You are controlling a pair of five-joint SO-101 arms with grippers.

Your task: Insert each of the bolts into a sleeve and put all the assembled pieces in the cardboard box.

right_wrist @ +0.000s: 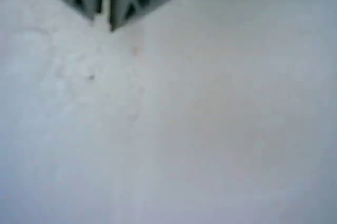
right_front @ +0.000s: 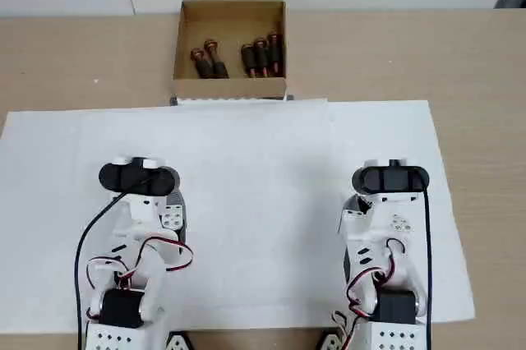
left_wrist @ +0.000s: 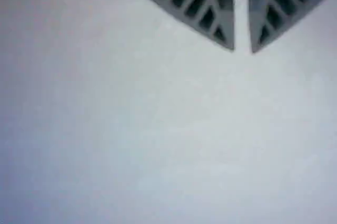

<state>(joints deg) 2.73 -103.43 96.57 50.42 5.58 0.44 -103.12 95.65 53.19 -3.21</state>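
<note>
Bolts in sleeves: five assembled pieces, dark copper-brown, all lying inside the cardboard box [right_front: 232,88] on its floor. They are grouped as a pair [right_front: 200,61] toward one side wall and a trio [right_front: 260,56] toward the opposite side wall, with a bare strip of box floor between the groups. The heads point toward the box's far wall. The trio lies side by side and touching, and the pair lies slightly splayed.

Cardboard box: open-topped and square, standing on the wooden worktop [right_front: 477,54].

Paper sheet [right_front: 263,153]: white and large. Its far edge lies just beside the box's near wall, and it spreads away from the box across the worktop.

Arms [right_front: 136,227]: two, white with black motors, folded low over the sheet and well apart from the box, one off each of its near corners.

Left end effector [left_wrist: 242,49]: fingers drawn together to a narrow slit, holding nothing, above bare paper.

Right end effector [right_wrist: 103,23]: fingers closed to a hairline gap, holding nothing, tips close above the paper.
</note>
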